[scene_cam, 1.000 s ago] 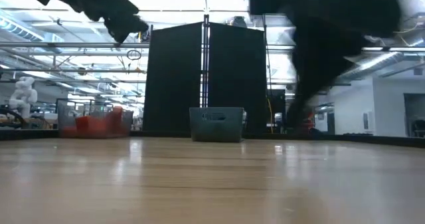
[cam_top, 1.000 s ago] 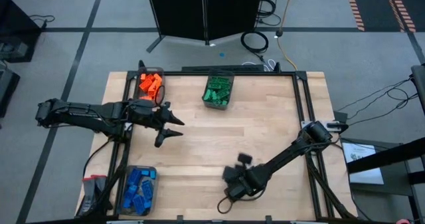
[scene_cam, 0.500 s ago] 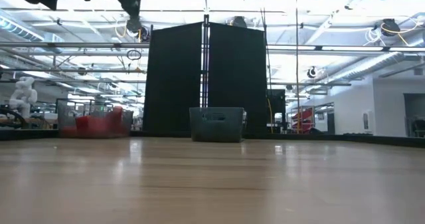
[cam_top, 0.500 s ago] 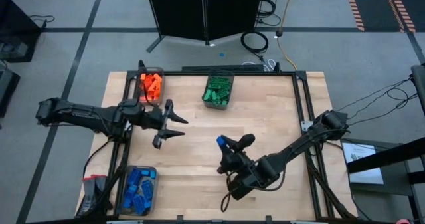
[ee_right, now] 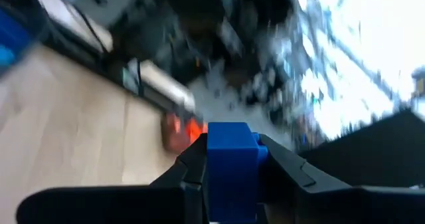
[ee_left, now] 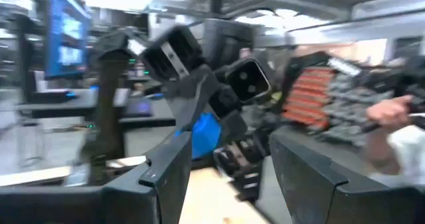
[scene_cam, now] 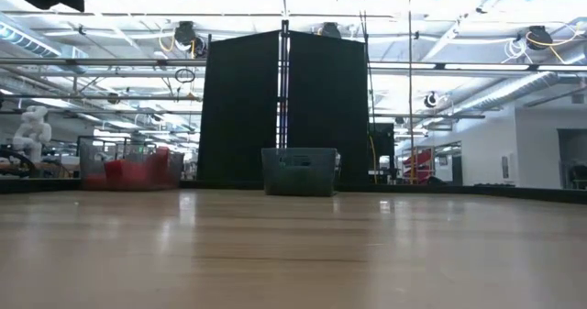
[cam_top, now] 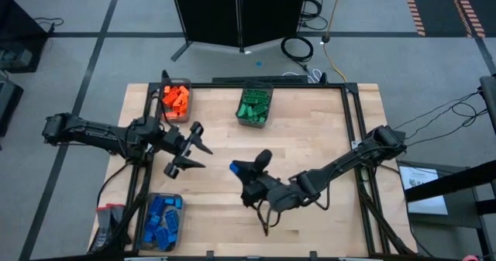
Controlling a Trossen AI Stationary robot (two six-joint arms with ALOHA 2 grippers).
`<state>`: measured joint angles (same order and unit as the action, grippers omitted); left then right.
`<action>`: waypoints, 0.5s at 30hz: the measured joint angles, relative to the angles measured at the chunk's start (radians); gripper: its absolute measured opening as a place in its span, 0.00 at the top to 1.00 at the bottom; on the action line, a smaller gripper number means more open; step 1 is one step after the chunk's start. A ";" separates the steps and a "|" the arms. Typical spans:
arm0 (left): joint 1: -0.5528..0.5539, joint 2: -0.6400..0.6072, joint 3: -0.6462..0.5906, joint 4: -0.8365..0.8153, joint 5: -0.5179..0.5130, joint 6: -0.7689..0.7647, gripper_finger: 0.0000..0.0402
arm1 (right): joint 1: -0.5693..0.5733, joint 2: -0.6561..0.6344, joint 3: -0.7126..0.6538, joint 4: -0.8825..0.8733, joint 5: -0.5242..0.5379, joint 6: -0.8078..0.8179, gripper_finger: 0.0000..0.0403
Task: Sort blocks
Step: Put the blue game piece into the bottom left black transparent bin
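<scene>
right gripper (cam_top: 239, 168) clamped on blue block (ee_right: 229, 163) mid-table | left gripper (cam_top: 188, 146) open, empty, just beside | blue bin (cam_top: 160, 220) beyond it, near corner | carry high, centre over bin, then release

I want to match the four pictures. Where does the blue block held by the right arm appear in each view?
High view: blue block at table centre, in the right end effector.
Low view: not in it.
Left wrist view: block at centre.
Right wrist view: block bottom centre.
Shared landmark: orange bin.
</scene>
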<state>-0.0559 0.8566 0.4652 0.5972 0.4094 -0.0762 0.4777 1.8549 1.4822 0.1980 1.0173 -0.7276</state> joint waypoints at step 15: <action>0.002 0.011 0.000 0.007 -0.056 -0.157 0.49 | -0.068 0.000 0.000 0.195 -0.383 -0.286 0.81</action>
<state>-0.0544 0.8679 0.4652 0.6042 0.3534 -0.2330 0.4097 1.8549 1.4826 0.3932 0.6347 -1.0134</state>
